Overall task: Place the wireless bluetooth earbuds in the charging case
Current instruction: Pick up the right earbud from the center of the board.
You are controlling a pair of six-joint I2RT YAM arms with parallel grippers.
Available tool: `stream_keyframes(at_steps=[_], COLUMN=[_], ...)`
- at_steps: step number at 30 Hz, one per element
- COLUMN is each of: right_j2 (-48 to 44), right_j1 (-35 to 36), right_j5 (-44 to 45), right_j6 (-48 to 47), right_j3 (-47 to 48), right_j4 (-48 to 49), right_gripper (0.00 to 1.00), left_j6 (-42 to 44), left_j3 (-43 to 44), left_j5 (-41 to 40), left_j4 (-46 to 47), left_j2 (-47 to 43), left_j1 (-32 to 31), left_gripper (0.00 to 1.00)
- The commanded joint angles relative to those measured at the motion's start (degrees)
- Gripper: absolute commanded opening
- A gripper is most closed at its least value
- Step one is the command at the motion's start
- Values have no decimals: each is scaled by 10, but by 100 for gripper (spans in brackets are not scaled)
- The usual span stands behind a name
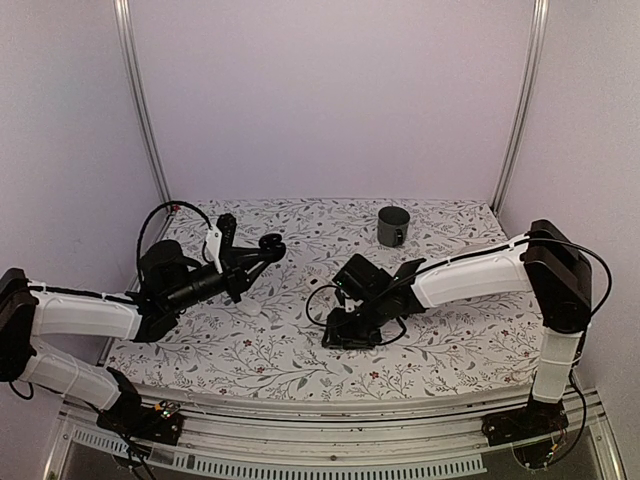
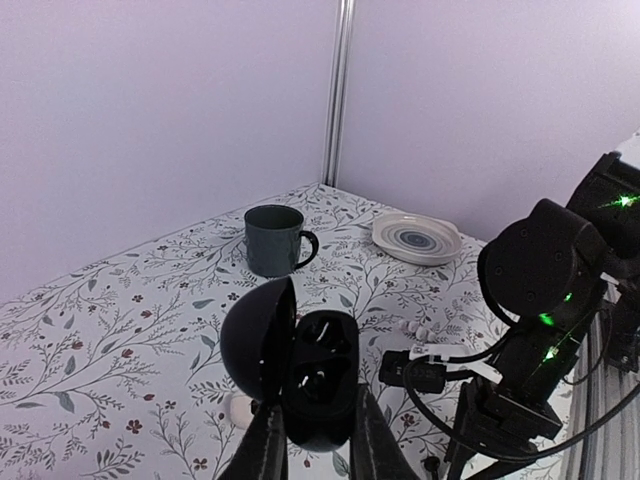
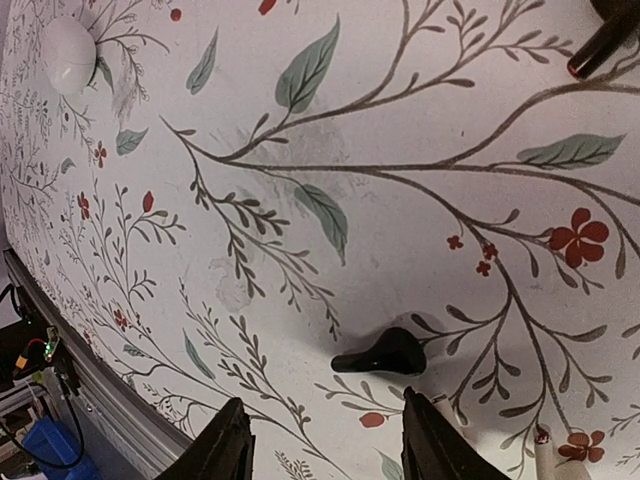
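Earbud [image 3: 380, 355] lies crosswise just ahead of the right gripper [image 3: 325, 450], jaws part-open and empty; left gripper [image 2: 318, 455] clamps the case [image 2: 315, 375].

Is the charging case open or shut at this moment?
Open: the charging case has its lid swung up, so its hollow inside shows, while the left pincer grips its base.

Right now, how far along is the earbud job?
Done: the left pincer grips the open charging case. In hand: the right pincer, open, hangs over one earbud lying on the table. Left: grasp and seat it. Whether the other earbud is already in the case, I cannot tell.
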Motion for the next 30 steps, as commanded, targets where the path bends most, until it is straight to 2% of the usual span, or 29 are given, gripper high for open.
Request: stream_keyframes(at_steps=[1,10,17,21,27,30], right_j2=[16,35,44,34,2,7], right_j1=[-8,-14,-14,-14,-14,-14], right_j5=[1,14,59,80,43,54], right_j6=[6,-12,-54,-143,-301,-368], right_j3=[19,48,74,81,51,59], right_j4=[4,-19,-86,-100,-25,-37], right_gripper=[52,53,52,52,53,53], left_j6=[2,2,2,1,0,0], left_j3=[-8,-10,-10,-10,-5,-2], left_j5=[10,16,20,23,23,22], left_j4=[16,16,16,18,17,11], left_j2=[-12,-19,-19,-15,-11,-12], left_j1=[10,19,21,21,22,22], left_gripper=[0,0,0,0,0,0])
